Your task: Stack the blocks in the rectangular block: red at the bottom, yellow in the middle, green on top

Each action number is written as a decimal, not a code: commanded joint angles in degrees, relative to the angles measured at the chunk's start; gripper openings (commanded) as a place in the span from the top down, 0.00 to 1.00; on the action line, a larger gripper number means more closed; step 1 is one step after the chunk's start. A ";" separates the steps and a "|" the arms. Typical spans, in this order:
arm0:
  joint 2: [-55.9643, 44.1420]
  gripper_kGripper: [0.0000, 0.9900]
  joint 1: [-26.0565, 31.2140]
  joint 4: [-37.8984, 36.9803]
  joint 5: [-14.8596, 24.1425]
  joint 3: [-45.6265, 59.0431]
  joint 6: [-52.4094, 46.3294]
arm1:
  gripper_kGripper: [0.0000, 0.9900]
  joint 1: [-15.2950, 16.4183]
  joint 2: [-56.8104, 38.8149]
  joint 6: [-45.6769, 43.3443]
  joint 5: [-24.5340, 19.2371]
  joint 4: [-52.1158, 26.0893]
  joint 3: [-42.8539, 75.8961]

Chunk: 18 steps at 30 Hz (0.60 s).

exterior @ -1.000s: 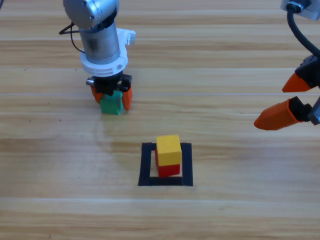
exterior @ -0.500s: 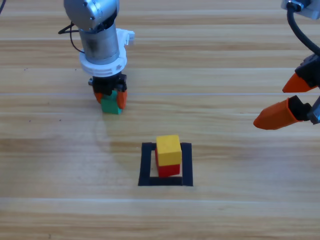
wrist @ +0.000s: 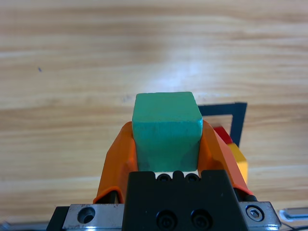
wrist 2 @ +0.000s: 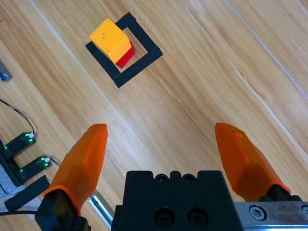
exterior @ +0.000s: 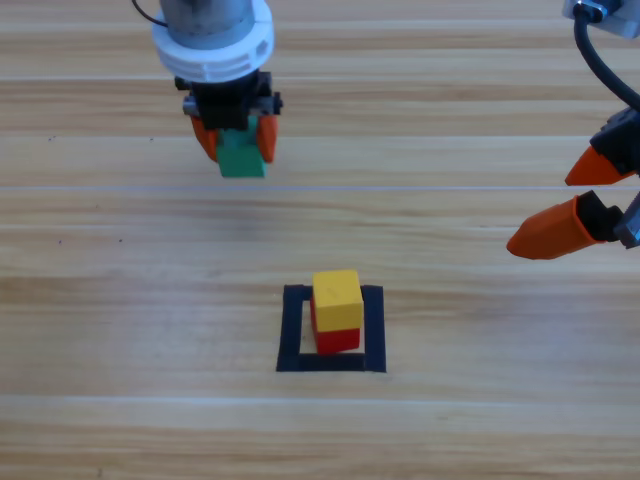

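Three cubes are showing, none bearing any writing: yellow (exterior: 336, 299) is sitting on red (exterior: 337, 339) inside the tape square (exterior: 292, 330), and green (exterior: 242, 155) is hanging clamped between the left gripper's (exterior: 238, 138) jaws, above the table (exterior: 120, 320) and well apart from the stack. The right gripper (exterior: 578, 205) is waiting at the right edge, jaws spread wide and holding nothing.

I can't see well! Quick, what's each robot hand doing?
Left end effector: closed, holding the green cube.
Right end effector: open, holding nothing.
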 commanded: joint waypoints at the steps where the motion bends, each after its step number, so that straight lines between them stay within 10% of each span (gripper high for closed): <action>1: -2.20 1.00 -8.88 0.62 0.44 5.05 -6.72 | 0.01 -1.53 2.52 0.12 -0.16 -0.52 0.43; 18: 0.09 1.00 -14.59 0.62 -0.35 6.10 -12.35 | 0.01 -1.61 2.70 0.56 -1.48 -0.52 0.43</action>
